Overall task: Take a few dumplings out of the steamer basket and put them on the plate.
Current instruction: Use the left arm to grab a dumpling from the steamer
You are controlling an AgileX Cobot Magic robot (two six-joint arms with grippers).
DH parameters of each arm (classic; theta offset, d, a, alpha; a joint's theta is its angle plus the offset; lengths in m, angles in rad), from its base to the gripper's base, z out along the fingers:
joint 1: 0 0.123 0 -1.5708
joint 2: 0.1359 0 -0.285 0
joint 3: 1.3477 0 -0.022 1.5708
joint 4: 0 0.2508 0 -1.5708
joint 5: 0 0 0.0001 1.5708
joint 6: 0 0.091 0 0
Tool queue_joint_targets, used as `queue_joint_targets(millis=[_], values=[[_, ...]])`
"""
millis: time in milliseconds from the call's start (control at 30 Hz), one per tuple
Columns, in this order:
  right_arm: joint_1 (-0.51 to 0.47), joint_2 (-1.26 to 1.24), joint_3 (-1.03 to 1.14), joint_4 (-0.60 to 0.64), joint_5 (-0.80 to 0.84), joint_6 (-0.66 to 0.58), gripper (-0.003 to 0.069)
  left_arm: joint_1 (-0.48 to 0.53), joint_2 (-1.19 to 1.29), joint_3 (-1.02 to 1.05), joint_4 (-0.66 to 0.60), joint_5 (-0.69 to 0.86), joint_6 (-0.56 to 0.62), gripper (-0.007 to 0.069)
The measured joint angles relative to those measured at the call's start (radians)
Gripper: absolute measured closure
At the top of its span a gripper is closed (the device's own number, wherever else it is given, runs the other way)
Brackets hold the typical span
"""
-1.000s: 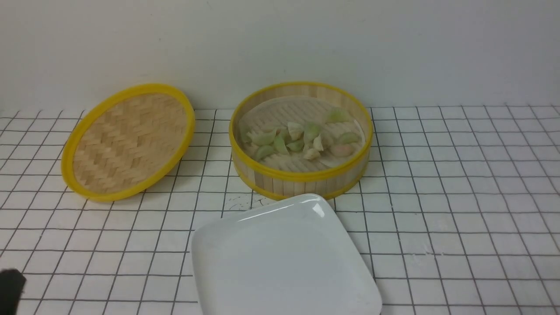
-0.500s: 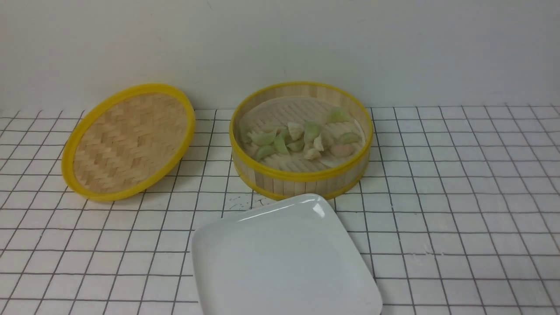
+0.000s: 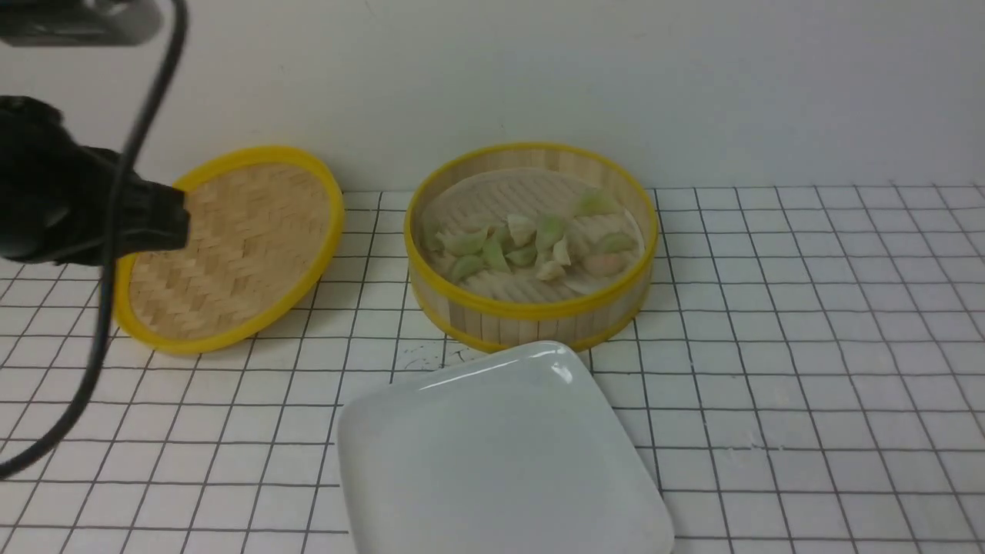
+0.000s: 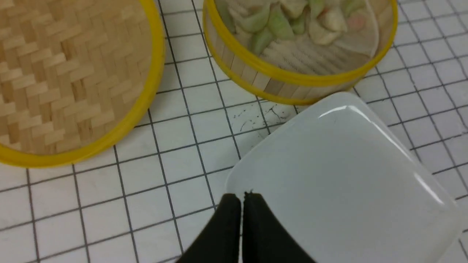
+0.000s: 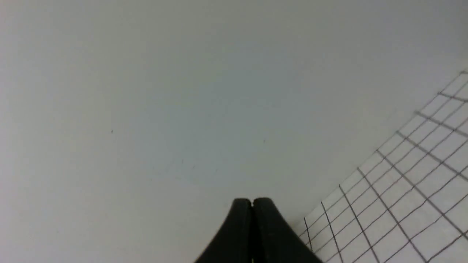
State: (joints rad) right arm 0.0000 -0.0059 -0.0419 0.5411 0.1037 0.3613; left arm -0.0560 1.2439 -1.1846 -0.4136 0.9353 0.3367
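We are taking the round bamboo steamer basket (image 3: pixel 531 312) with yellow rims as datum. The glossy white square plate (image 3: pixel 492 462) is lying bare in front of it; the flat woven yellow-rimmed lid (image 3: pixel 231 246) is resting to its left. The pale green and cream crescent dumplings (image 3: pixel 531 242) are clustering on its floor, long axes pointing mixed ways. The left gripper (image 4: pixel 241 199), tips pressed together, is hovering high to the left and facing the basket, so we are judging it nearer. The right gripper (image 5: pixel 251 204), also closed, is facing bare wall (image 5: pixel 146 109). Only the right wrist view is showing its tips.
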Motion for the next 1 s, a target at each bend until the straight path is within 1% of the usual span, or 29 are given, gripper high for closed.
queue_joint_targets(millis=[33, 100, 133, 233, 300, 333, 367, 400, 433, 533, 600, 700, 733, 767, 800, 867, 933, 1000], values=[[0.01, 0.018, -0.069, -0.012, 0.074, -0.018, 0.0669, -0.01, 0.048, -0.028, -0.011, -0.005, 0.036, 0.0631], [0.021, 0.063, -0.178, -0.041, 0.207, -0.061, 0.0669, -0.028, 0.127, -0.08, -0.017, -0.003, 0.072, 0.0631], [0.03, 0.129, -0.266, -0.07, 0.333, -0.101, 0.0669, -0.047, 0.186, -0.129, -0.018, 0.002, 0.088, 0.0631], [0.035, 0.26, -0.423, -0.109, 0.517, -0.178, 0.0669, -0.087, 0.297, -0.225, -0.009, 0.015, 0.1, 0.0631], [0.036, 0.411, -0.581, -0.15, 0.734, -0.272, 0.0669, -0.138, 0.435, -0.362, 0.016, 0.05, 0.106, 0.0631], [0.036, 0.517, -0.687, -0.161, 0.866, -0.344, 0.0669, -0.174, 0.542, -0.474, 0.049, 0.084, 0.11, 0.0631], [0.036, 0.527, -0.696, -0.161, 0.877, -0.349, 0.0669, -0.177, 0.542, -0.485, 0.053, 0.088, 0.11, 0.063], [0.036, 0.585, -0.755, -0.167, 0.943, -0.391, 0.0669, -0.199, 0.627, -0.577, 0.092, 0.111, 0.11, 0.0626], [0.036, 0.624, -0.781, -0.169, 0.982, -0.407, 0.0669, -0.215, 0.68, -0.635, 0.122, 0.125, 0.11, 0.0617], [0.036, 0.678, -0.811, -0.169, 1.017, -0.427, 0.0669, -0.255, 0.825, -0.795, 0.215, 0.154, 0.104, 0.0566], [0.036, 0.688, -0.814, -0.169, 1.024, -0.43, 0.0669, -0.267, 0.882, -0.86, 0.251, 0.166, 0.094, 0.0533], [0.036, 0.695, -0.816, -0.169, 1.033, -0.435, 0.0669, -0.3, 1.046, -1.036, 0.334, 0.221, 0.055, 0.04], [0.036, 0.695, -0.817, -0.169, 1.035, -0.436, 0.0669, -0.305, 1.083, -1.085, 0.348, 0.238, 0.053, 0.0365], [0.036, 0.695, -0.817, -0.169, 1.036, -0.436, 0.0669, -0.306, 1.089, -1.085, 0.348, 0.241, 0.053, 0.0365], [0.036, 0.695, -0.817, -0.169, 1.038, -0.436, 0.0669, -0.313, 1.138, -1.144, 0.371, 0.255, 0.049, 0.0309], [0.036, 0.695, -0.817, -0.169, 1.04, -0.436, 0.0669, -0.319, 1.182, -1.183, 0.396, 0.255, 0.048, 0.027], [0.036, 0.695, -0.817, -0.169, 1.041, -0.436, 0.0669, -0.32, 1.206, -1.196, 0.414, 0.24, 0.047, 0.0253], [0.036, 0.695, -0.817, -0.169, 1.043, -0.436, 0.0669, -0.32, 1.236, -1.203, 0.429, 0.182, 0.047, 0.0242]])
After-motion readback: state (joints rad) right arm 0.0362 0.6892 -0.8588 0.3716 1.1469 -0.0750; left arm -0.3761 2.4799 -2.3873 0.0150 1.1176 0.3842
